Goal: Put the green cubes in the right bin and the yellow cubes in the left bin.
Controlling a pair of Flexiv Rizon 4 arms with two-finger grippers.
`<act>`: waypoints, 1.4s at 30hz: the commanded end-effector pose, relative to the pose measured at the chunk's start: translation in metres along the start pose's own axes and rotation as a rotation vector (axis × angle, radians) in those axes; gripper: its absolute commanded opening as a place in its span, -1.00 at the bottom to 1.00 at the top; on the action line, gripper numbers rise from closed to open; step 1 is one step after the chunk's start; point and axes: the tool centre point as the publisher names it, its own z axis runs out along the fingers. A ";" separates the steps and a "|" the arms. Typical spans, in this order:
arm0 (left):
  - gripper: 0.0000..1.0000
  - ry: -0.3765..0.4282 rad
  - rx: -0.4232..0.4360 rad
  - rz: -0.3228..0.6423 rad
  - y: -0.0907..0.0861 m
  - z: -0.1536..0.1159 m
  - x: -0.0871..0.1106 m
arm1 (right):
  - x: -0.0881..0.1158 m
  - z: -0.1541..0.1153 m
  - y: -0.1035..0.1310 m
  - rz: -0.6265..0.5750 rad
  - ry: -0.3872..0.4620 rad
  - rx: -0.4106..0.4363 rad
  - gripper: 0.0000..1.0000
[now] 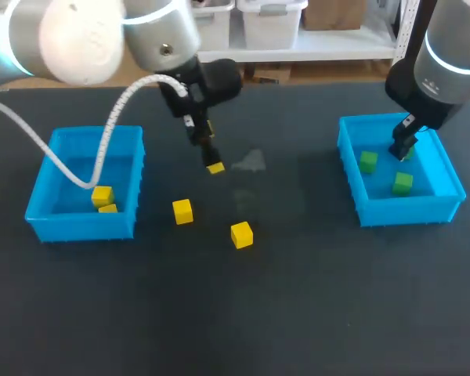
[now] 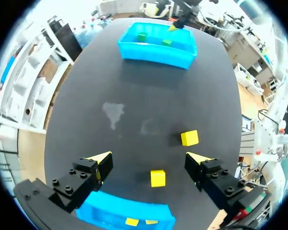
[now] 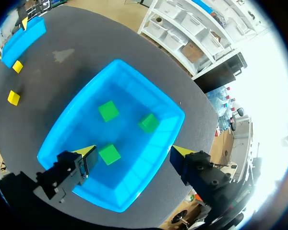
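Note:
Two yellow cubes lie on the dark table between the bins. My left gripper hangs open above them; in its wrist view, the gripper has one yellow cube below its spread fingers and the other ahead of one fingertip. The left bin holds two yellow cubes. My right gripper stands open over the right bin, which holds three green cubes. Neither gripper holds anything.
Both bins are blue plastic with raised walls, the left bin just to the left of my left gripper's fingers. A pale smudge marks the table's middle. My left arm's white cable hangs over the left bin.

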 end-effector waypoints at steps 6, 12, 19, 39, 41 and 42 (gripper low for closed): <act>1.00 0.040 0.068 0.052 -0.022 0.008 -0.017 | 0.001 0.000 0.000 0.001 -0.003 0.002 1.00; 1.00 0.058 0.090 0.072 -0.039 0.001 -0.012 | 0.001 0.000 0.000 0.001 -0.003 0.002 1.00; 1.00 0.053 0.124 0.084 -0.056 0.007 -0.012 | 0.001 0.000 0.000 0.001 -0.003 0.002 1.00; 1.00 0.115 0.164 0.113 -0.086 0.042 -0.016 | 0.001 0.000 0.000 0.001 -0.003 0.002 1.00; 1.00 0.114 0.166 0.110 -0.088 0.044 -0.015 | 0.001 0.000 0.000 0.001 -0.003 0.002 1.00; 1.00 0.116 0.169 0.112 -0.089 0.046 -0.014 | 0.001 0.000 0.000 0.001 -0.003 0.002 1.00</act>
